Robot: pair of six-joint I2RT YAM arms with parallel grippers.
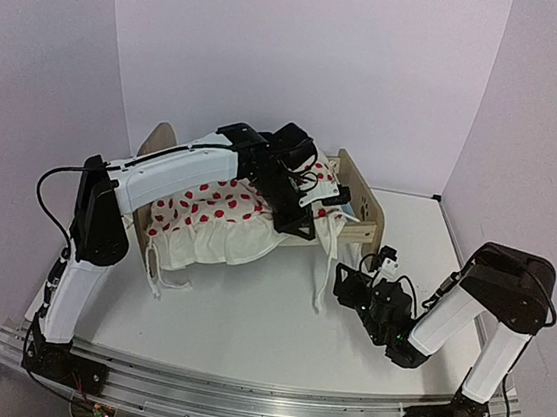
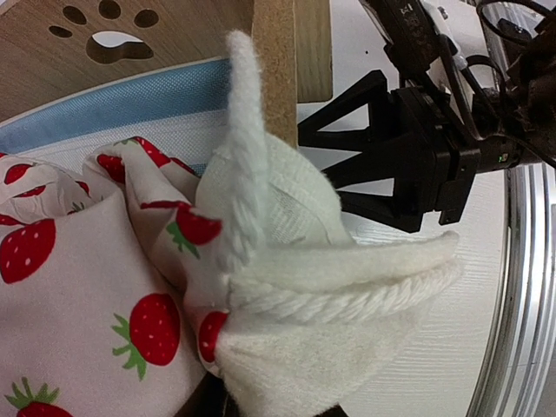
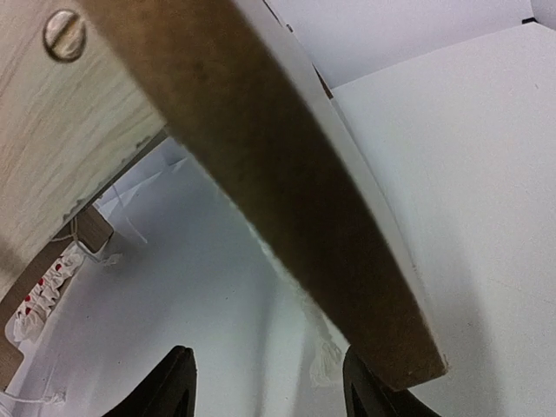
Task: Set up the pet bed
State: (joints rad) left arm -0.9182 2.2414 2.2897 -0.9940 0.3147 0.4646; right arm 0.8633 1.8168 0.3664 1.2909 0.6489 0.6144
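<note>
The pet bed (image 1: pixel 362 200) stands mid-bench (image 1: pixel 246 316) with a strawberry-print blanket (image 1: pixel 221 227) draped over it. The left end effector (image 1: pixel 298 217) reaches across the bed and pinches the blanket's white corded edge by the paw-cutout board. The right end effector (image 1: pixel 346 282), fingers spread, sits just beside that end holding nothing

Bunched strawberry blanket (image 2: pixel 104 287) buries the left end effector's (image 1: pixel 301 214) fingertips and hides most of the pet bed's (image 1: pixel 363 193) mattress (image 2: pixel 113 104).
</note>
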